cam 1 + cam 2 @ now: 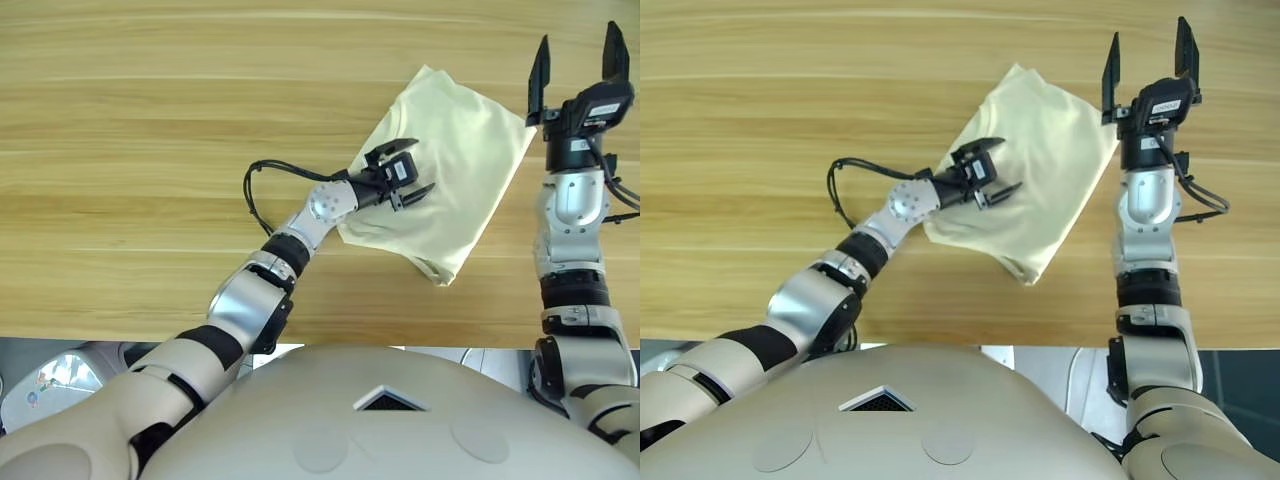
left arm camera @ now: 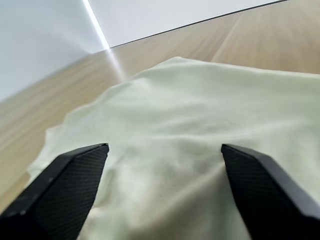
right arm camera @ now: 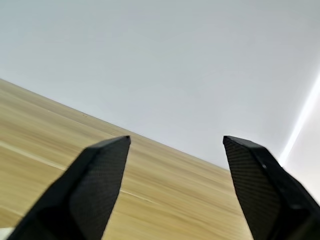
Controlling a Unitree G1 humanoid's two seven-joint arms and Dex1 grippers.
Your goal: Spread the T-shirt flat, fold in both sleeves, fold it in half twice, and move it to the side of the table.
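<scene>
Wooden table (image 1: 150, 150) is carrying the folded T-shirt (image 1: 455, 170) on its right half, near the front edge. Left gripper (image 1: 420, 165) is hovering, jaws spread, over the shirt's left edge. Right gripper (image 1: 579, 38) is sitting raised beside the right corner, jaws also spread. Risk, probably: dragging from one side only could be bunching or unfolding the layers. Shirt's long axis is running diagonally, near-left to far-right.

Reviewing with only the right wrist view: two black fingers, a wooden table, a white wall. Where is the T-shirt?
Observer: The pale yellow cloth T-shirt, folded into a compact shape, lies on the light wooden table, just to the robot's left of the right gripper.
Operator: Is that gripper holding it?
Observer: No, it is open, with its fingers pointing beyond the shirt's far edge.
Operator: And the left arm?
Observer: The left gripper is open over the shirt's left side.
</scene>
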